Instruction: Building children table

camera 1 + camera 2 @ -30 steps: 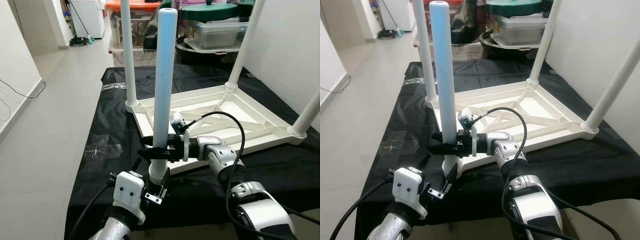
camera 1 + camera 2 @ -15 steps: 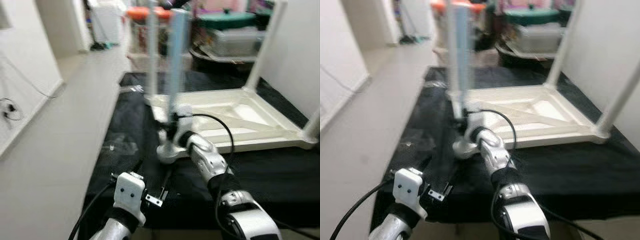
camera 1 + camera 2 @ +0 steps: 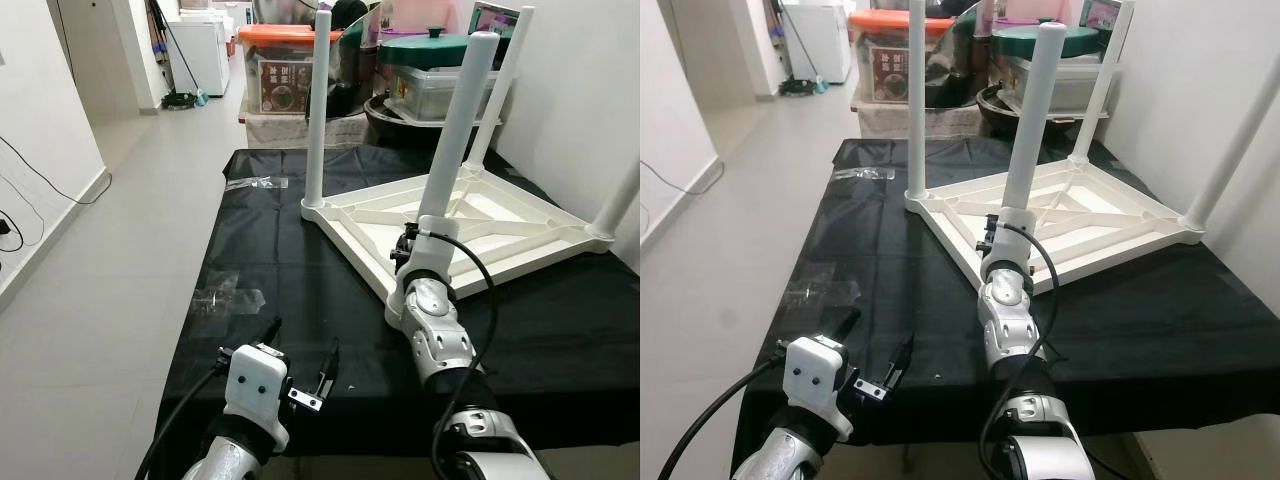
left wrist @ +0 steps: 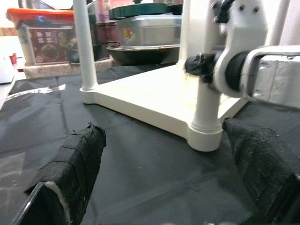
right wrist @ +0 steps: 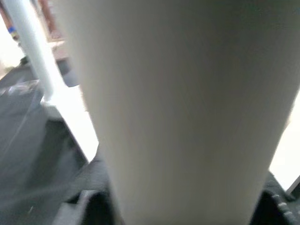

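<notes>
White plastic: the children's table (image 3: 470, 225) lies upside down on a surface draped in black cloth (image 3: 260, 270), its ribbed underside facing up.
Legs fitted: four white legs stand up from the corners: the far-left leg (image 3: 316, 110), a far-right leg (image 3: 508, 80), a leg at the right edge (image 3: 618, 210), and the near leg (image 3: 452, 135) at the corner closest to the robot.
Right hand: the right hand (image 3: 410, 245) is at the lower part of the near leg, well above its socket; in the right wrist view the leg's white shaft (image 5: 183, 108) sits very close to the camera. I cannot tell whether the fingers are clamped on the leg or loose around it.
Left hand: the left hand (image 3: 300, 365) hovers low over the cloth near the front edge, fingers spread wide, holding nothing; its padded fingertips (image 4: 70, 168) frame the near corner.
Progress: all four legs look seated, so assembly appears nearly done.
Left to do: probably checking the near leg is tight, letting go, then turning the table upright.
Clutter: storage boxes (image 3: 280, 70) sit behind.
</notes>
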Robot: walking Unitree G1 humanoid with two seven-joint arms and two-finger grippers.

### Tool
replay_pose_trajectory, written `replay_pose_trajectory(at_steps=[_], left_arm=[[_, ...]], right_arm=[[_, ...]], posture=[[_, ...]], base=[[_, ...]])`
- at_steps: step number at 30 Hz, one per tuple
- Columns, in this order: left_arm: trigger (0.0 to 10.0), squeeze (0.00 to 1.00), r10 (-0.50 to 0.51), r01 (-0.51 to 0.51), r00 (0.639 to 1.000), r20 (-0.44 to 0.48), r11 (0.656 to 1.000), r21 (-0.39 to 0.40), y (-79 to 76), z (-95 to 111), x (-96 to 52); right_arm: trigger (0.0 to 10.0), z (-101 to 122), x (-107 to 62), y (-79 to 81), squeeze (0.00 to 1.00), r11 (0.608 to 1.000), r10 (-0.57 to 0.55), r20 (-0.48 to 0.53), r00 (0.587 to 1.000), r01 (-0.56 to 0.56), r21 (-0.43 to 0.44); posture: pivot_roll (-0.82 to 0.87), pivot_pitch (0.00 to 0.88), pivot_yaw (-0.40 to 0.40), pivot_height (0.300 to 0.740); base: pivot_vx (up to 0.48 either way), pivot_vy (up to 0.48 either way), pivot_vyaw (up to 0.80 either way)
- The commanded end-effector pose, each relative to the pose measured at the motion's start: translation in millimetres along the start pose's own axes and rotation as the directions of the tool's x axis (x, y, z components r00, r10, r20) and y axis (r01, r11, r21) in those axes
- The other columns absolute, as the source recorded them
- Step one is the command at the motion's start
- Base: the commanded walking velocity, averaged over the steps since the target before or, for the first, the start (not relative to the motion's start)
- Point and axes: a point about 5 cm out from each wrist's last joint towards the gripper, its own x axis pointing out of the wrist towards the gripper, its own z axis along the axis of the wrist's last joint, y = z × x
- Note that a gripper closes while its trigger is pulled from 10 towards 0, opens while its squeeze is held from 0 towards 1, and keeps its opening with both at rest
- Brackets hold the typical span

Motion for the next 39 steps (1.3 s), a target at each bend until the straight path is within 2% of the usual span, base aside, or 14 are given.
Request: replay_pose_trajectory(at_steps=[1,3,4,8,13,14,15,16,17,20,22,33,35,39], left_arm=[[10.0,0.00,0.001,-0.001,1.000,-0.021,1.000,-0.002,0.2,-3.7,-0.7],[10.0,0.00,0.000,0.000,1.000,-0.021,1.000,-0.002,0.2,-3.7,-0.7],[10.0,0.00,0.000,0.000,1.000,-0.022,1.000,-0.002,0.1,-4.0,-0.8],[10.0,0.00,-0.001,0.001,1.000,-0.023,1.000,-0.002,0.1,-4.4,-0.8],[10.0,0.00,0.000,0.000,1.000,-0.023,1.000,-0.003,-0.1,-4.6,-1.1],[10.0,0.00,-0.001,0.001,1.000,-0.022,1.000,-0.003,-0.4,-5.1,-1.3],[10.0,0.00,-0.001,0.001,1.000,-0.022,1.000,-0.003,-0.4,-5.1,-1.3],[10.0,0.00,-0.003,0.003,1.000,-0.022,1.000,-0.002,-0.4,-5.3,-1.2],[10.0,0.00,-0.003,0.003,1.000,-0.022,1.000,-0.002,-0.4,-5.3,-1.2],[10.0,0.00,-0.003,0.003,1.000,-0.022,1.000,0.000,0.0,-5.3,-1.3],[10.0,0.00,-0.002,0.002,1.000,-0.022,1.000,0.001,0.1,-5.3,-1.3],[10.0,0.00,0.003,-0.002,1.000,-0.024,1.000,0.004,-0.3,-5.6,-2.0],[10.0,0.00,0.002,-0.002,1.000,-0.025,1.000,0.003,-0.4,-5.7,-2.2],[10.0,0.00,-0.001,0.001,1.000,-0.027,1.000,0.001,-0.8,-6.1,-2.0]], right_arm=[[10.0,1.0,-0.2,7.0,1.00,0.998,0.061,0.027,0.998,-0.061,0.020],[10.0,3.2,-0.1,7.7,1.00,0.997,0.070,0.043,0.997,-0.071,0.018],[10.0,6.2,2.2,8.6,0.00,0.990,0.128,0.055,0.990,-0.131,0.048],[10.0,10.7,3.4,9.5,0.00,0.976,0.192,0.068,0.979,-0.197,0.091],[10.0,17.9,4.4,13.6,0.00,0.890,0.442,0.100,0.891,-0.450,0.079],[10.0,11.9,-6.8,16.9,0.00,0.593,0.804,-0.005,0.594,-0.802,0.062],[10.0,11.9,-6.8,16.9,0.00,0.593,0.804,-0.005,0.594,-0.802,0.062],[10.0,4.1,-20.1,16.0,0.00,0.329,0.943,-0.097,0.319,-0.937,0.116],[10.0,4.1,-20.1,16.0,0.00,0.329,0.943,-0.097,0.319,-0.937,0.116],[10.0,0.4,-27.9,19.2,0.00,0.149,0.982,-0.138,0.129,-0.978,0.145],[10.0,-1.5,-30.0,20.9,0.00,0.100,0.985,-0.155,0.077,-0.985,0.144],[10.0,1.3,-28.5,40.3,0.00,0.031,0.985,-0.174,0.013,-0.994,0.100],[0.0,6.5,-26.6,42.8,0.00,0.061,0.990,-0.133,0.049,-0.994,0.090],[0.0,4.9,-18.2,40.4,0.00,0.292,0.954,-0.086,0.288,-0.955,0.046]], posture=[[0.09,0.000,-0.031,0.740],[0.09,0.000,-0.031,0.740],[0.08,0.000,-0.028,0.740],[0.08,0.000,-0.028,0.740],[0.08,0.000,-0.027,0.740],[0.08,0.000,-0.022,0.740],[0.08,0.000,-0.022,0.740],[0.08,0.000,-0.026,0.740],[0.08,0.000,-0.026,0.740],[0.10,0.000,-0.031,0.740],[0.10,0.000,-0.031,0.740],[0.11,0.000,-0.036,0.740],[0.11,0.000,-0.036,0.740],[0.11,0.000,-0.036,0.740]], base=[[0.000,0.000,0.00],[0.000,0.000,0.00],[0.000,0.000,0.00],[0.000,0.000,0.00],[0.000,0.000,0.00],[0.000,0.000,0.00],[0.000,0.000,0.00],[0.000,0.000,0.00],[0.000,0.000,0.00],[0.000,0.000,0.00],[0.000,0.000,0.00],[0.000,0.000,0.00],[0.000,0.000,0.00],[0.000,0.000,0.00]])
